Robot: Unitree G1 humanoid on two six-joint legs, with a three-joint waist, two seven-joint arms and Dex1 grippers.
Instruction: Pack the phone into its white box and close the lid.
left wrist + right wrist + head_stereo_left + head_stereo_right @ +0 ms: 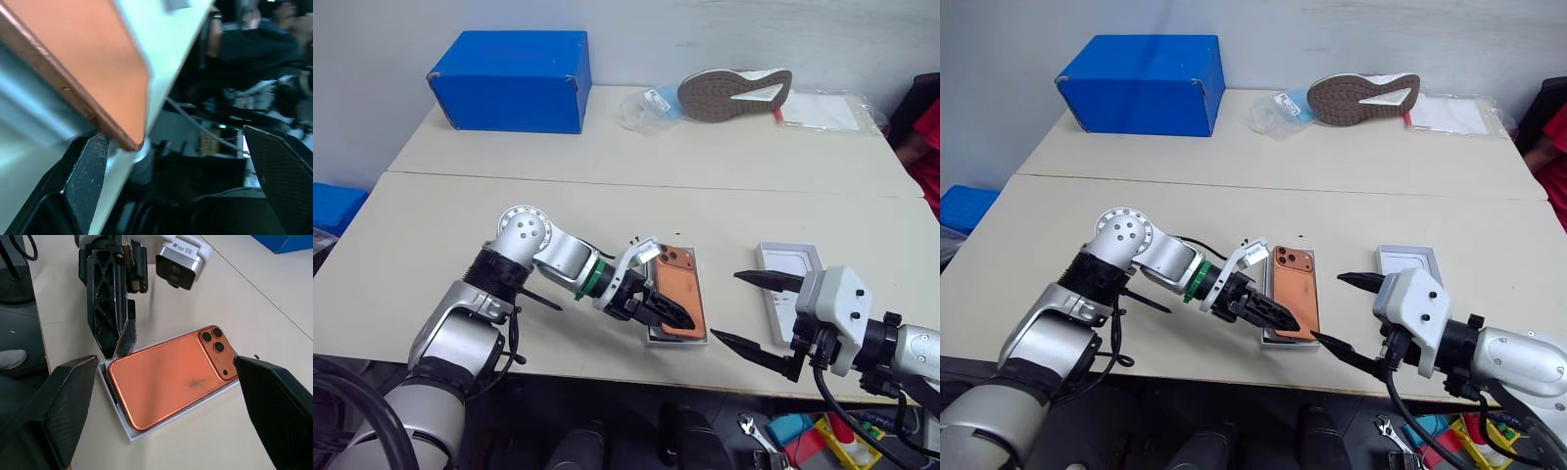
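Phone tilted on its white box at the table's near edge

We see the table, the white box with the phone on it camera-side up, the lid just beside; left gripper and right gripper both spread apart, empty.

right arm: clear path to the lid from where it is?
Probably yes. The lid lies open on the table just beyond the right end effector, whose jaws stand open, with nothing between them; the left end effector is busy at the phone.
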